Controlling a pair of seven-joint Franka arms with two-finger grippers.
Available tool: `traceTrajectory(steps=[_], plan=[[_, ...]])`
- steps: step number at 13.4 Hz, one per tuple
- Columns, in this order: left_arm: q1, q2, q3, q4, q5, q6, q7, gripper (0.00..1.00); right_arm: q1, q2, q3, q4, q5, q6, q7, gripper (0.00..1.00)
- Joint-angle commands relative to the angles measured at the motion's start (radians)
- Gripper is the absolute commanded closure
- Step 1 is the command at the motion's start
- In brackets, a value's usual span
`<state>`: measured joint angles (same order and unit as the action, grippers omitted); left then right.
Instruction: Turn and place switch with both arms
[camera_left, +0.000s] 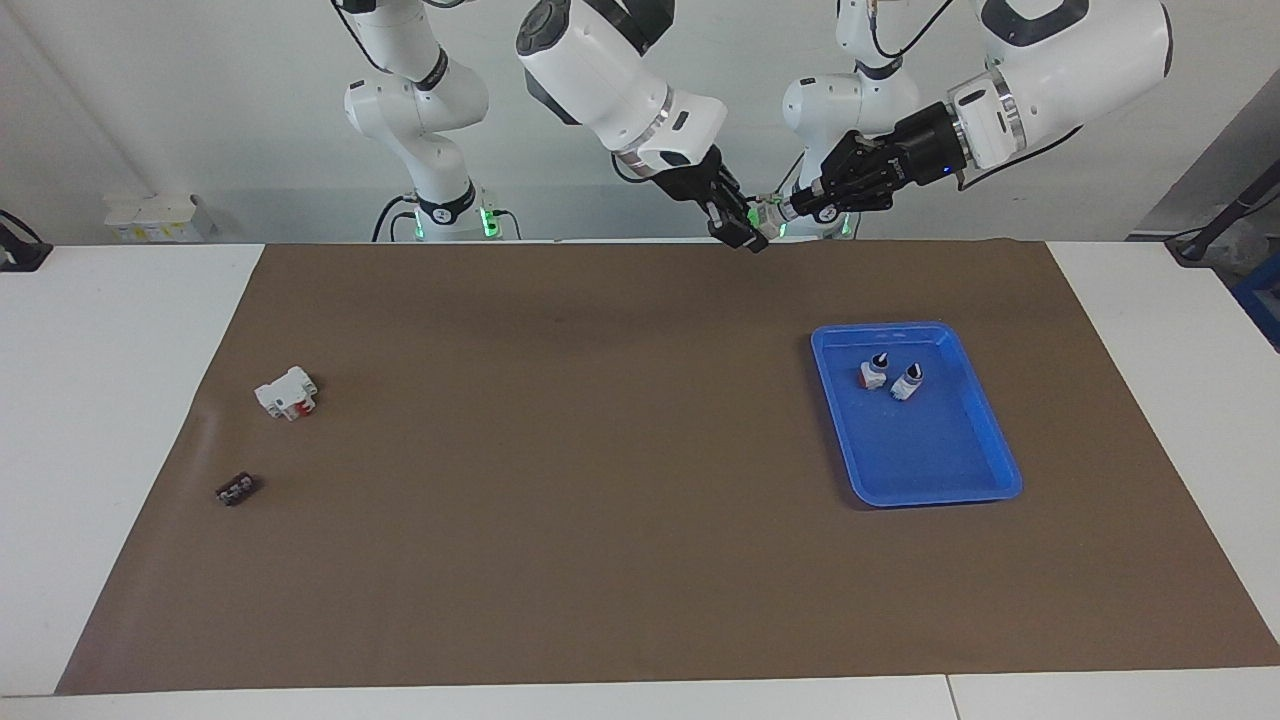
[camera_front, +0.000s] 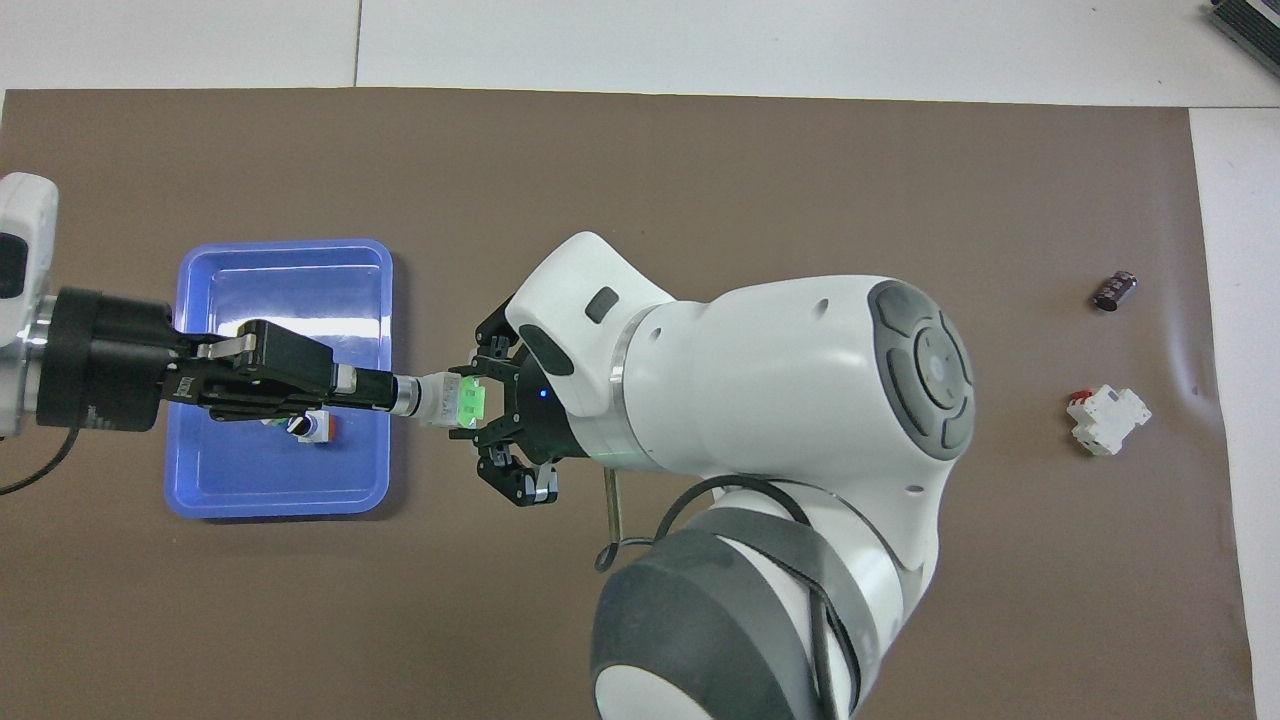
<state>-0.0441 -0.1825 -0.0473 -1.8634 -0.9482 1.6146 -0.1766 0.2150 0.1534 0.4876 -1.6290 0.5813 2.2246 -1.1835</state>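
Note:
The switch (camera_left: 765, 213) has a white body, a silver collar and a bright green block; it is held in the air over the brown mat beside the blue tray (camera_left: 930, 450). My left gripper (camera_left: 792, 209) is shut on its knob end, also seen in the overhead view (camera_front: 375, 388). The switch (camera_front: 440, 398) lies level, with its green block pointing at my right gripper (camera_front: 488, 410). My right gripper (camera_left: 742, 230) has its fingers on either side of the green block. I cannot tell whether they touch it.
The blue tray (camera_front: 280, 280) holds two similar switches, one with a red block and one with a green block. A white-and-red blocky part (camera_left: 287, 393) and a small dark part (camera_left: 236, 490) lie on the mat toward the right arm's end.

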Motion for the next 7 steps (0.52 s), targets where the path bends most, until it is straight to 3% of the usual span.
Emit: traceTrajectory(steps=[1, 7], plan=[[-0.008, -0.038, -0.031, -0.013, -0.026, -0.03, -0.141, 1.0, -0.005, 0.018, 0.009, 0.005, 0.018, 0.036, 0.015, 1.0], [-0.007, -0.035, -0.034, 0.007, -0.017, -0.029, -0.372, 1.0, -0.003, 0.017, 0.009, 0.005, 0.022, 0.035, 0.015, 1.0]])
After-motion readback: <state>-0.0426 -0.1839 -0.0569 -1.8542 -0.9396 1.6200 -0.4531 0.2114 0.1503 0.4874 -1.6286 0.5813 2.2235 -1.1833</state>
